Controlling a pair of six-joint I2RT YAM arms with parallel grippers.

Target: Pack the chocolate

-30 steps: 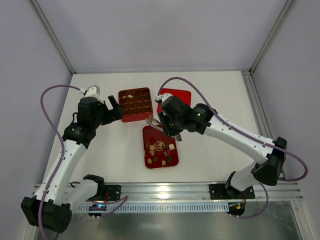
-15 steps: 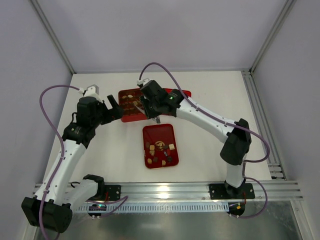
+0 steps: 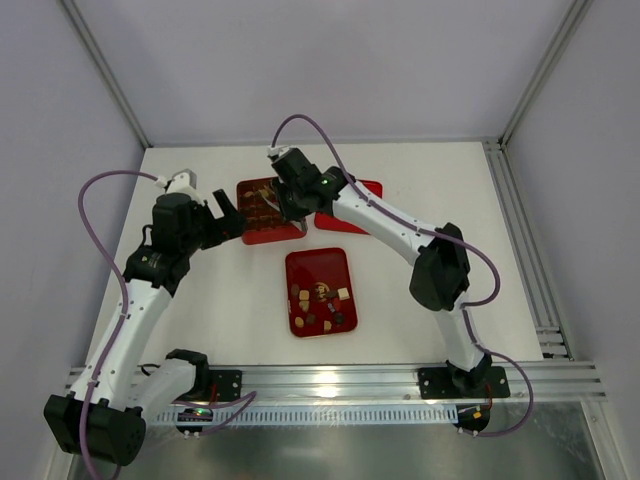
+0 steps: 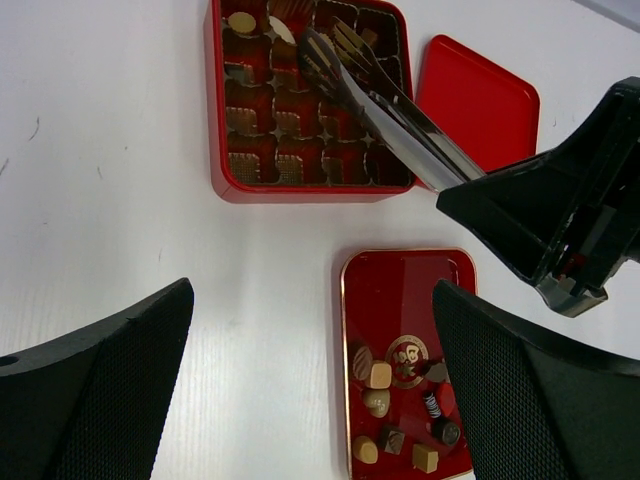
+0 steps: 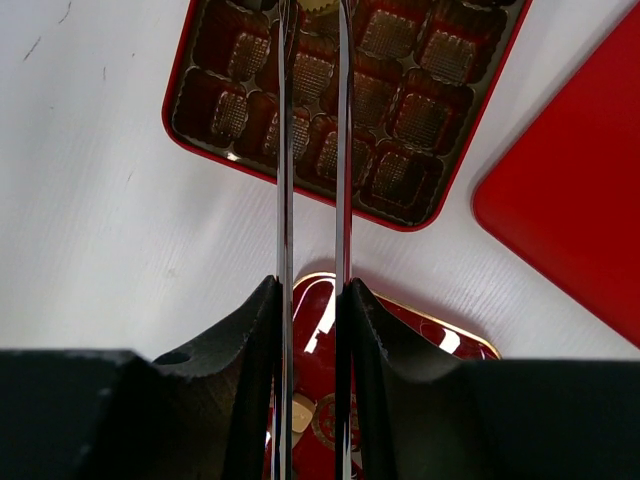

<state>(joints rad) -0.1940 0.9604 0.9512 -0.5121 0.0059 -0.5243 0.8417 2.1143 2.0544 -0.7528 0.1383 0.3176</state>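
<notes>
Several small chocolates (image 3: pixel 318 300), brown and cream, lie at the near end of a flat red tray (image 3: pixel 318 262); they also show in the left wrist view (image 4: pixel 378 375). The red compartmented box (image 3: pixel 262 228) holds a cream oval piece (image 4: pixel 241 22) in a far corner cell. My right gripper (image 3: pixel 288 198) is shut on metal tongs (image 4: pixel 390 105), whose tips reach over the box's far cells (image 5: pixel 283 150). A cream piece shows at the tips; whether it is held I cannot tell. My left gripper (image 3: pixel 228 222) is open and empty, just left of the box.
The flat red lid (image 3: pixel 358 192) lies right of the box, partly under my right arm. White table surface (image 3: pixel 200 300) surrounds the trays. Frame posts stand at the back corners.
My right arm has swung from above the flat tray back and left, carrying the tongs over the compartmented box. My left arm has not moved.
</notes>
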